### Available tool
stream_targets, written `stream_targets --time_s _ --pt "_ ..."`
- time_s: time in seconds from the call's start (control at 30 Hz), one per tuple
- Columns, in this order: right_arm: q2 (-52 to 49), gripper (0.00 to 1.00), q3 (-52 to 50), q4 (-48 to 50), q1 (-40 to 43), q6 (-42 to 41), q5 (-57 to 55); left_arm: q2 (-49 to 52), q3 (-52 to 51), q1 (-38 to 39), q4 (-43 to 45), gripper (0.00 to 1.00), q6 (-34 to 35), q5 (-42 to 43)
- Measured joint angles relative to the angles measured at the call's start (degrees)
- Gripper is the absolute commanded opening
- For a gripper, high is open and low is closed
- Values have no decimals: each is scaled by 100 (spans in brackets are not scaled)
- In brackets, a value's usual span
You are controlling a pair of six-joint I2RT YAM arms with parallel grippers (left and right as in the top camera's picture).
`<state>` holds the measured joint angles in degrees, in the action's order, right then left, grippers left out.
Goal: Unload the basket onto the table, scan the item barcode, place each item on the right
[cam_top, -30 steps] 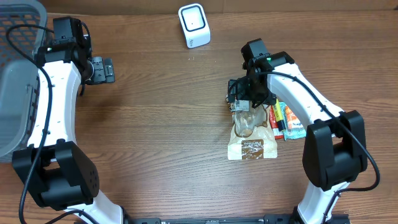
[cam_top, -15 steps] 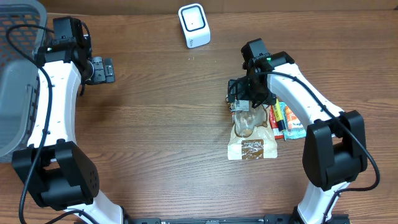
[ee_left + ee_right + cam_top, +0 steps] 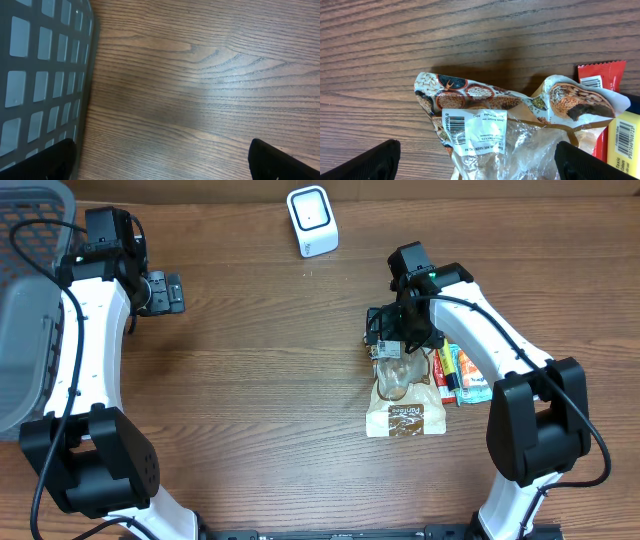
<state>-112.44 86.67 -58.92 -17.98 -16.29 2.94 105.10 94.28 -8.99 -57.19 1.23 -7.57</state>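
Note:
A brown snack bag [image 3: 405, 402] with a clear window and a white barcode label [image 3: 475, 131] lies flat on the wood table. My right gripper [image 3: 402, 346] hangs open over the bag's top end; in the right wrist view the bag [image 3: 520, 125] lies between the black fingertips [image 3: 375, 162], untouched. The white barcode scanner [image 3: 312, 220] stands at the far edge of the table. My left gripper [image 3: 168, 292] is open far to the left, over bare wood beside the grey basket [image 3: 30, 290], with nothing between its fingers [image 3: 55, 160].
A red packet [image 3: 600, 85], a yellow one [image 3: 625, 140] and other small packets [image 3: 458, 375] lie just right of the bag. The grey mesh basket [image 3: 45, 75] fills the table's left end.

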Motion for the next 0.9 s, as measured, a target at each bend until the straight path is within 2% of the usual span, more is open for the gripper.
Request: stream_targets --time_s 0.23,0.9 --pt "439 100 0 2 0 2 0 0 0 0 2 100 0 0" --pt "3434 100 0 20 0 0 2 0 0 0 0 100 0 0"
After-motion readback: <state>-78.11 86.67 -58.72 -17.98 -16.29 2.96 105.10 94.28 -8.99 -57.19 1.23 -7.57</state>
